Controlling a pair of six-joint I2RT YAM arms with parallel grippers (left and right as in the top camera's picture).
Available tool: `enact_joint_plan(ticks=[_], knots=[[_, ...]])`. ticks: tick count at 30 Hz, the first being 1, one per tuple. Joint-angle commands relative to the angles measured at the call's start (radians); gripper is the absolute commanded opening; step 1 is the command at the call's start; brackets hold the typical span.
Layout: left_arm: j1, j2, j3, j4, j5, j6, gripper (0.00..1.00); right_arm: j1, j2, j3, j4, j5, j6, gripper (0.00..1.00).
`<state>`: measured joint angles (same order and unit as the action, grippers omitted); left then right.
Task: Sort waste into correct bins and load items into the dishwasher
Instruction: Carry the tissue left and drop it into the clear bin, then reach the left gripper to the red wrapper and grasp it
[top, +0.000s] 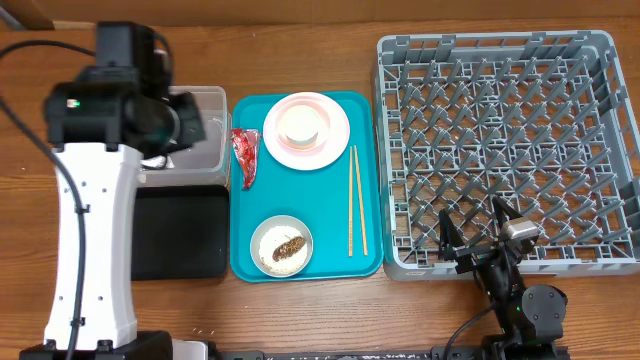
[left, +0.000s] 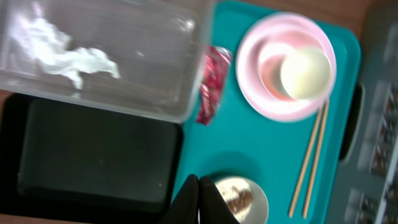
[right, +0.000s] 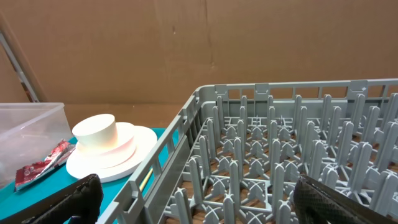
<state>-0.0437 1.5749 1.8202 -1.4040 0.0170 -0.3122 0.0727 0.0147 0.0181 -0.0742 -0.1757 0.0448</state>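
- Large square grey plastic dish rack (top: 500, 150) fills the right of the overhead frame; right gripper (top: 472, 228) over its lower edge, jaws spread wide, holding nothing
- Flat teal tray (top: 330, 255) at centre; round pale-pink plate (top: 325, 140) with small white cup (top: 300, 124) at top, white bowl of rice (top: 281, 245) lower left, thin wooden chopsticks (top: 355, 200) on the right, crumpled red foil wrapper (top: 244, 155) at the left edge
- Shallow black tray (top: 180, 235) lower left; clear plastic tub (left: 143, 74) above it, crumpled white tissue (left: 68, 56) inside
- Left gripper (left: 198, 183) bottom centre of its wrist view; jaws pinched together, empty

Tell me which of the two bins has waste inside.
The clear plastic tub: a crumpled white tissue lies in it. The black tray beside it holds nothing visible.
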Motion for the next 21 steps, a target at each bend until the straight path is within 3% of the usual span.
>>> enact_joint_plan(ticks=[1,11,13,16,17,21], knots=[[-0.132,0.023,-0.022,-0.009,-0.014,-0.006,0.04,-0.002,-0.012,-0.010,0.005,0.003,0.001,1.00],[-0.351,0.055,-0.101,-0.005,-0.224,-0.142,0.05,-0.002,-0.012,-0.010,0.005,0.002,0.001,1.00],[-0.356,0.068,-0.113,0.002,-0.261,-0.151,0.14,-0.002,-0.012,-0.010,0.005,0.002,0.001,1.00],[-0.356,0.092,-0.139,0.031,-0.260,-0.161,0.41,-0.002,-0.012,-0.010,0.005,0.002,0.001,1.00],[-0.356,0.099,-0.151,0.046,-0.260,-0.160,0.46,-0.002,-0.012,-0.010,0.005,0.003,0.001,1.00],[-0.356,0.129,-0.206,0.140,-0.261,-0.137,0.49,-0.002,-0.012,-0.010,0.005,0.002,0.001,1.00]])
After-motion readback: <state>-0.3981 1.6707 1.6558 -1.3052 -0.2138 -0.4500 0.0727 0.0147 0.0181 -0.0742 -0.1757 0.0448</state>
